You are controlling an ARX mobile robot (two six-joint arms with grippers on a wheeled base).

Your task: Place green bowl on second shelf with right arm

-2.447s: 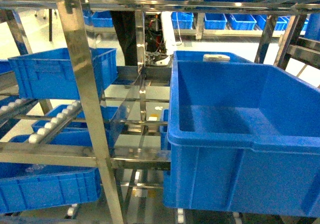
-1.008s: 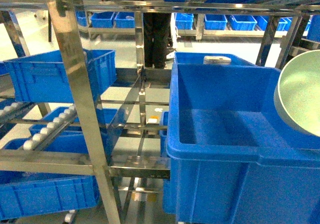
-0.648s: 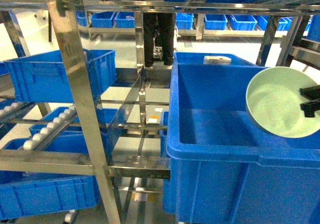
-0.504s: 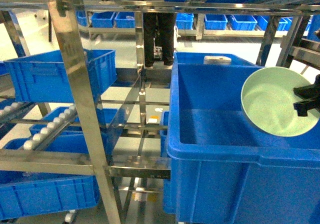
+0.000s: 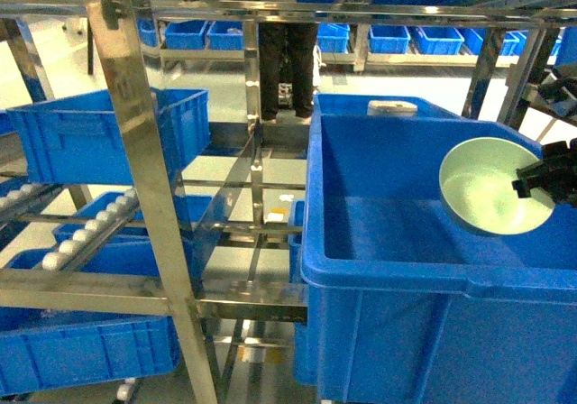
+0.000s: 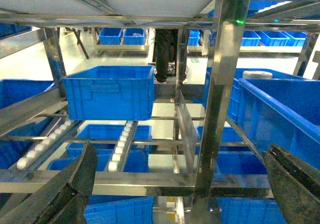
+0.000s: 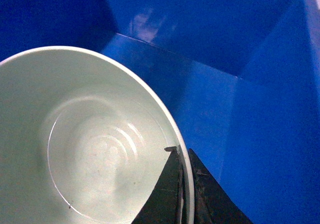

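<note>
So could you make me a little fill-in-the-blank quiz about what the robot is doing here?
1. The right gripper pinches the bowl by its ____.
2. The bowl hangs over a large crate whose colour is ____.
3. Inside, the bowl is ____.
4. The left gripper holds nothing; its jaws are ____.

Missing words: rim; blue; empty; open

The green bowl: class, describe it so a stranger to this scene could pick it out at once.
Find the large blue crate filling the right of the head view. Above its open inside, at the right edge, the right gripper pinches the green bowl by its rim. It is the only pale green bowl among blue boxes.
</note>
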